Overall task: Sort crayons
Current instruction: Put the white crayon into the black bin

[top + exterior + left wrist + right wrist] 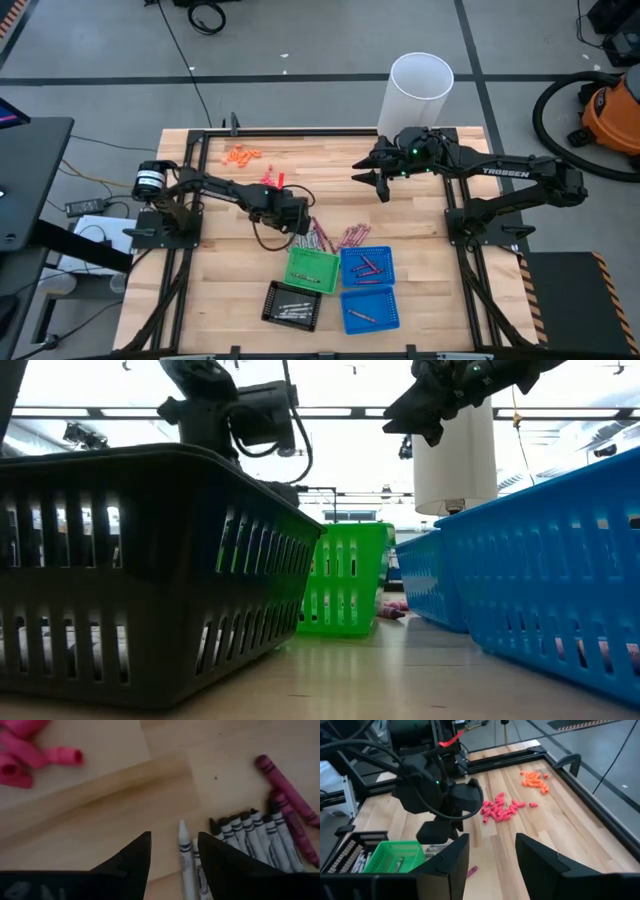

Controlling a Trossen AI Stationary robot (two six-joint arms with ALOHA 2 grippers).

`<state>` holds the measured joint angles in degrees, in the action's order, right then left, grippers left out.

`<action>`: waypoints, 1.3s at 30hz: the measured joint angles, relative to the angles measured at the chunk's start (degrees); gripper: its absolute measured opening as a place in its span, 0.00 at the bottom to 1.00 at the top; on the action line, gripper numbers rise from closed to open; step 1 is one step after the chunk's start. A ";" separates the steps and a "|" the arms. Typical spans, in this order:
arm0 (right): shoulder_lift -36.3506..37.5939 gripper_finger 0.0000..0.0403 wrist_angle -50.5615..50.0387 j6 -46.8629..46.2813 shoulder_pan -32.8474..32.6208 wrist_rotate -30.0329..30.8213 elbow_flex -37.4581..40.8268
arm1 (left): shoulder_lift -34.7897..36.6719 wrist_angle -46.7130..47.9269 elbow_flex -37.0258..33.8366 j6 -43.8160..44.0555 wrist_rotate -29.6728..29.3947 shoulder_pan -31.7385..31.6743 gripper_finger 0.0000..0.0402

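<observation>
Loose crayons lie on the wooden table in the middle: a row of grey ones [255,835] side by side and dark red ones [290,800] beside them, seen from above as one cluster [330,236]. My left gripper [174,857] points down just over the cluster's left end and is open. One grey crayon [185,852] lies flat between its fingers, close to one of them; I cannot tell whether they touch. My right gripper [375,180] hangs open and raised over the table's far right part, with nothing in it [490,855].
Near the front edge stand a green tray [313,268], a black tray [293,303] and two blue trays [367,265] [369,308], each with crayons in it. Pink bits [272,180] and orange bits [240,155] lie far left. A white cylinder [420,90] stands behind.
</observation>
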<state>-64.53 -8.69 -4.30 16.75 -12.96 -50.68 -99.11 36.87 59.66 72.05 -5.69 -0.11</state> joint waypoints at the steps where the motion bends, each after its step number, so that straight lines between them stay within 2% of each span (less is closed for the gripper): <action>1: 0.00 0.42 -0.01 0.01 -0.30 -0.01 0.00 | -0.13 0.56 -0.02 0.15 0.05 0.10 0.43; 12: -0.02 0.42 -0.37 -0.43 -2.80 0.23 0.00 | -2.13 -2.84 -0.02 0.59 3.00 2.47 0.36; 20: -0.02 0.42 -0.23 -0.63 -3.15 0.95 0.00 | -2.47 0.22 0.10 0.46 2.13 3.93 0.36; 27: -0.02 0.42 0.09 -0.63 -3.15 0.95 0.00 | -2.67 6.97 -0.11 -5.57 1.97 4.20 0.35; 33: -0.02 0.42 0.08 -0.79 -3.15 0.95 0.00 | -2.91 6.87 -1.52 -7.31 3.54 4.13 0.35; 36: -0.02 0.42 0.09 -1.09 -3.15 0.93 0.00 | -2.69 5.00 -3.53 -7.39 5.21 4.10 0.31; 39: -0.02 0.42 0.08 -1.09 -3.15 0.93 0.00 | -2.71 5.40 -3.82 -10.10 6.10 4.10 0.21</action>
<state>-64.55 -8.62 -5.39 13.61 -12.03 -50.68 -101.82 42.27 55.83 61.96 0.41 3.99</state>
